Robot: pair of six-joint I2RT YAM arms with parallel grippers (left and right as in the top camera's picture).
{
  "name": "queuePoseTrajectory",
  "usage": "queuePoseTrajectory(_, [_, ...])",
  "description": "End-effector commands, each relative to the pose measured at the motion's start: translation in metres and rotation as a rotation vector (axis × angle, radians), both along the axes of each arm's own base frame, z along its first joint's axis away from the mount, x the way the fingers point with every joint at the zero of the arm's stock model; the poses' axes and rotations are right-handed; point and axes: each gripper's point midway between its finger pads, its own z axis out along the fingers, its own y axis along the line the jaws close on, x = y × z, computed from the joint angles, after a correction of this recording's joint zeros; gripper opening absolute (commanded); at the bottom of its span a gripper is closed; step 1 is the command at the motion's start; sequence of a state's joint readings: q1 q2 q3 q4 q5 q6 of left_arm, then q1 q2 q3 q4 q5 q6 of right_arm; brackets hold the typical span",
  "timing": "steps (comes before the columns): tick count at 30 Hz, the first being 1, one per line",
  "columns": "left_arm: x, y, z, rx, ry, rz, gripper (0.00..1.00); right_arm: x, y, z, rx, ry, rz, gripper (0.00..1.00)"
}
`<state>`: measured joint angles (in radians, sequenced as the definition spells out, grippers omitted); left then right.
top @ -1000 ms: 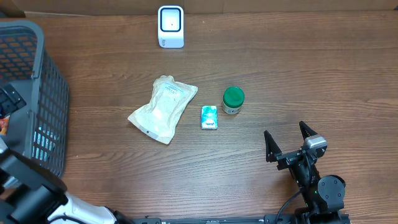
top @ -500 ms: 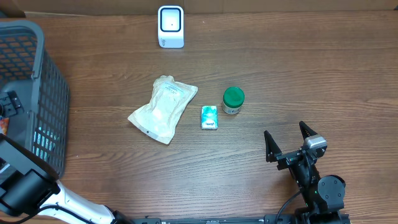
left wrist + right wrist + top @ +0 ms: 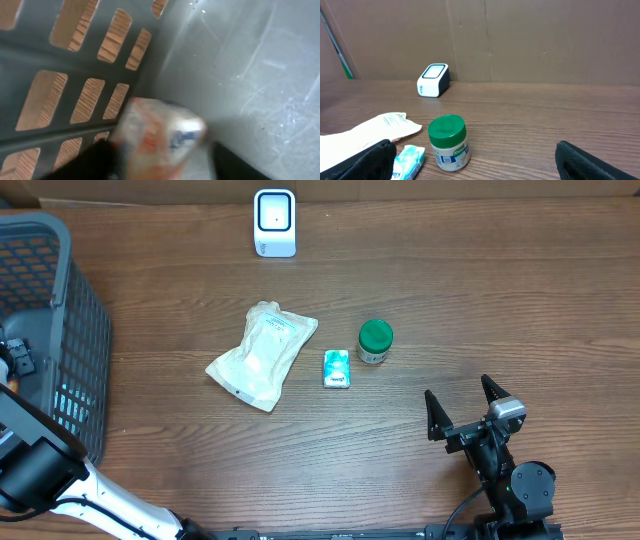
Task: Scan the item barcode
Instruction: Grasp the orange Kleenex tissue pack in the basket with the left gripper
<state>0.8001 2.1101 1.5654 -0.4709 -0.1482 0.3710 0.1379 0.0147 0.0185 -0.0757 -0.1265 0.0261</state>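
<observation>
A crumpled soft packet (image 3: 160, 135) printed in white, orange and blue, blurred, was seen lying by the wall of a grey slotted plastic basket (image 3: 90, 55), while a white box-shaped scanner (image 3: 274, 222) was stood upright at the far edge of the wooden table (image 3: 450, 280).

Basket (image 3: 88, 310), pouch (image 3: 262, 355), jar (image 3: 375, 340) — scanner (image 3: 275, 222) behind

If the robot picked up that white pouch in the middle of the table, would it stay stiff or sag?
Probably sag: the white pouch lies flat and wrinkled on the table, like soft film. It looks thin, so it is likely light. Its smooth surface might slip in a loose grip.
</observation>
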Motion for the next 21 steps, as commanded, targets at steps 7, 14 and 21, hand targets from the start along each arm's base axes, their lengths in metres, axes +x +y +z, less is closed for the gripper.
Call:
queuePoseTrajectory(7, [0.004,-0.004,-0.003,-0.013,-0.005,0.019,0.04,0.0,-0.001,-0.001,0.0,-0.006,-0.005,1.0])
queuePoseTrajectory(14, [0.017,-0.017,0.044,0.018,-0.099,0.053,0.04,0.0,-0.001,-0.002,0.0,-0.005,-0.005,1.0])
queuePoseTrajectory(21, [0.036,-0.04,0.191,0.171,-0.451,0.099,0.04,0.0,-0.001,-0.001,0.0,-0.006,-0.005,1.0])
